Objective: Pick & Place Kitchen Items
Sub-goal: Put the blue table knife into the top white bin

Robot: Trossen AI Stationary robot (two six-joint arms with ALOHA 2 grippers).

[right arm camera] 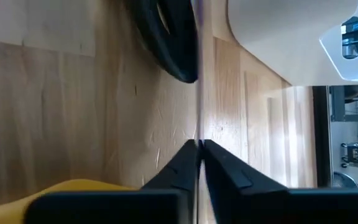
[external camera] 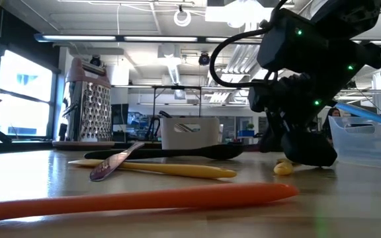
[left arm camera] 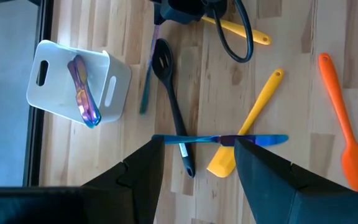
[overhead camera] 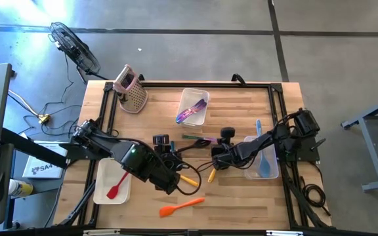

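Note:
My right gripper (overhead camera: 215, 154) (right arm camera: 199, 144) is low over the table's middle and shut on a thin purple-and-teal utensil (left arm camera: 148, 74). That utensil lies beside a black spoon (left arm camera: 169, 93). My left gripper (overhead camera: 174, 177) (left arm camera: 197, 140) is open above a thin blue-and-purple utensil (left arm camera: 194, 139), with one finger over each stretch of it. This utensil rests across the black spoon's handle and a yellow spatula (left arm camera: 247, 121). An orange spatula (overhead camera: 182, 206) lies near the front edge. A second yellow utensil (left arm camera: 238, 28) lies by my right gripper. My right gripper pinches the thin utensil's right-hand end (right arm camera: 199, 134) between its two fingertips, and the utensil shows edge-on there. The fingers come low from the table's right and lie along the utensil. It runs on toward the table's left at table height, past the black spoon's bowl (right arm camera: 166, 37).
A white bin (overhead camera: 192, 108) at the far middle holds purple and blue utensils. A clear bin (overhead camera: 262, 160) on the right holds a blue spatula. A white bin (overhead camera: 112, 183) on the left holds a red spatula. A pink grater (overhead camera: 131, 88) stands at the far left. Cables trail between the arms.

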